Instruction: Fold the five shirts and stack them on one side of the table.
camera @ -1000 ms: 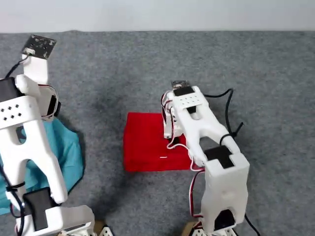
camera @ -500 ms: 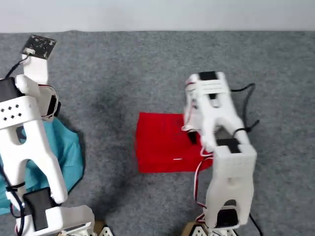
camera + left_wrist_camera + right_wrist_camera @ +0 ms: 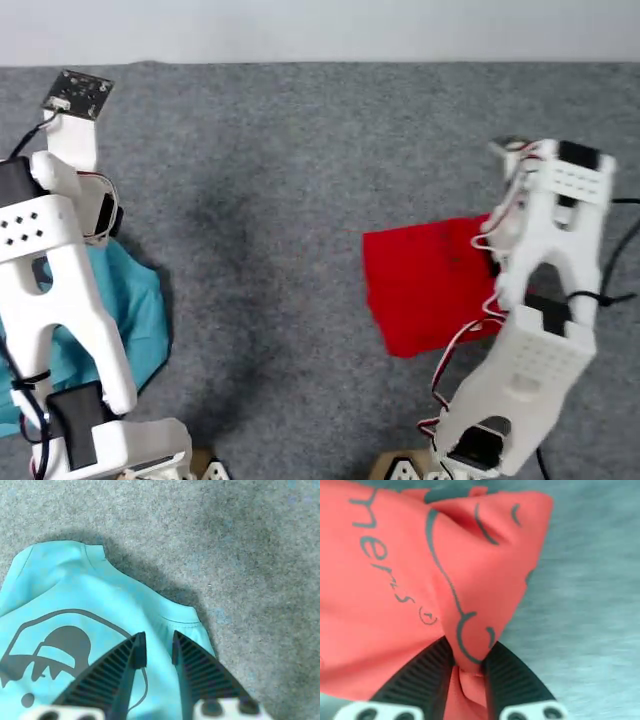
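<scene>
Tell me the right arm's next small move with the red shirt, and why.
Probably open the right gripper and release. It pinches a bunched edge of the folded red shirt, which lies on the right side of the table, apart from the teal shirt; a stack could start there.

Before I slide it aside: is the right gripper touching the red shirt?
Touching. The right wrist view shows the right gripper shut on a bunched fold of the red shirt, with cloth pinched between both fingers.
</scene>
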You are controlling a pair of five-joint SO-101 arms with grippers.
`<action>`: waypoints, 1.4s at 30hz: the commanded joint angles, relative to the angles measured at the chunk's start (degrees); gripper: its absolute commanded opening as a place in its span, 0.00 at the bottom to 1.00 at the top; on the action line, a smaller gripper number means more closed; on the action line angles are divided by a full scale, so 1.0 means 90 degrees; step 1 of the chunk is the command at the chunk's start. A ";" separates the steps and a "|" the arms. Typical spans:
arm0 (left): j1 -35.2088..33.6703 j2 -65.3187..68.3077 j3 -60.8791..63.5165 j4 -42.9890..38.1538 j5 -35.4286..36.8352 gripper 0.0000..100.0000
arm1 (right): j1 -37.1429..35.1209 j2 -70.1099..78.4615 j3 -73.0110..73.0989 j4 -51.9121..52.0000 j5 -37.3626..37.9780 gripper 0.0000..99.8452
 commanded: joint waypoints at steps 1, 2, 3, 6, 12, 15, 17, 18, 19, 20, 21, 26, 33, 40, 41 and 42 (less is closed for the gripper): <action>-0.0049 -0.0313 0.0015 0.0166 -0.0010 0.09 | 0.0376 -0.0405 -0.0821 -0.0357 0.0645 0.01; -0.0049 -0.0313 0.0015 0.0166 -0.0010 0.09 | 0.0376 -0.0405 -0.0899 -0.0484 0.0781 0.01; -0.0049 -0.0313 0.0015 0.0166 -0.0010 0.09 | 0.0366 -0.0386 -0.0928 -0.0640 0.0879 0.01; -0.0049 -0.0313 0.0015 0.0166 0.0000 0.09 | 0.0190 -0.0230 -0.0957 -0.1099 0.1074 0.01; -0.0049 -0.0322 0.0298 0.0166 0.0000 0.09 | -0.0249 -0.0005 -0.0957 -0.1851 0.1250 0.05; -0.0049 -0.0322 0.0425 0.0166 0.0000 0.09 | -0.0347 -0.0210 -0.1006 -0.1724 0.0908 0.19; -0.0029 -0.0322 0.0425 0.0166 0.0000 0.09 | -0.0357 -0.0454 -0.1016 -0.1607 0.0205 0.24; -0.0020 -0.0322 0.0425 0.0166 0.0000 0.09 | -0.0366 -0.0562 -0.1016 -0.1519 -0.0195 0.24; -0.0010 -0.0322 0.0425 0.0166 0.0000 0.09 | -0.0415 -0.0659 -0.1016 -0.1411 -0.0586 0.24; -0.0010 -0.0322 0.0425 0.0166 0.0000 0.09 | -0.0464 -0.0728 -0.1016 -0.1265 -0.0928 0.24; -0.0010 -0.0322 0.0425 0.0166 0.0000 0.09 | -0.0503 -0.0786 -0.1016 -0.1089 -0.1270 0.24; -0.0010 -0.0322 0.0425 0.0166 0.0000 0.09 | -0.0894 -0.0923 -0.1016 -0.0249 -0.3096 0.24; -0.0010 -0.0322 0.0425 0.0166 0.0000 0.09 | -0.1118 -0.0601 -0.1026 0.0073 -0.5597 0.25; -0.0010 -0.0322 0.0425 0.0166 -0.0029 0.09 | -0.0952 0.0005 -0.1026 -0.0054 -0.6720 0.29; -0.0010 -0.0322 0.0425 0.0166 -0.0029 0.09 | -0.0933 0.0034 -0.1026 -0.0054 -0.6867 0.32; -0.0010 -0.0322 0.0425 0.0166 -0.0029 0.09 | -0.0894 0.0054 -0.1026 -0.0063 -0.6984 0.36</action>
